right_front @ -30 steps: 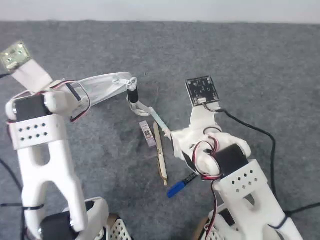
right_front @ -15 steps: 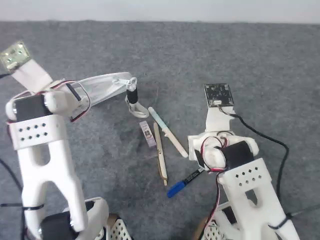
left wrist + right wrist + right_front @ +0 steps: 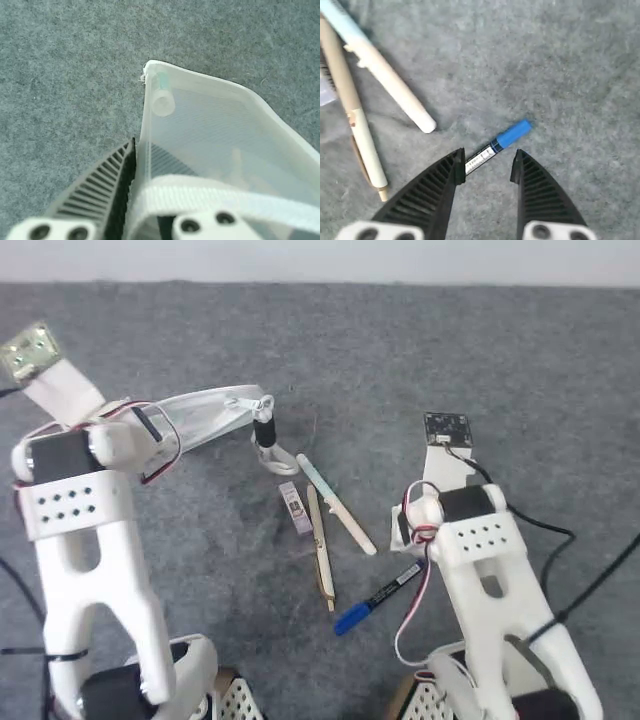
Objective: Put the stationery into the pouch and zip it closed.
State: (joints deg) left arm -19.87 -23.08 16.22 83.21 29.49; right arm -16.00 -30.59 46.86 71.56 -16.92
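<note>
In the last sec my right arm went back from the pale pen [image 3: 335, 505] near the pouch [image 3: 205, 415] and came over the blue marker [image 3: 505, 140]. The pale pen lies on the counter [image 3: 520, 360], not taken, so I judge the marker is my next pick & nothing new went in. My right pincer [image 3: 488, 156] is part open, one jaw on each side of the marker's black barrel, seemingly not touching it. My left pincer [image 3: 137, 165] did not move; it is clamped on the pouch edge. Thru the mesh I see a white cylinder [image 3: 161, 97] w/ a green part at the far corner, prob. inside. The beige pen [image 3: 322, 550] and a small lilac piece [image 3: 295, 508] lie outside, betw. pouch and marker, all 4 waiting
</note>
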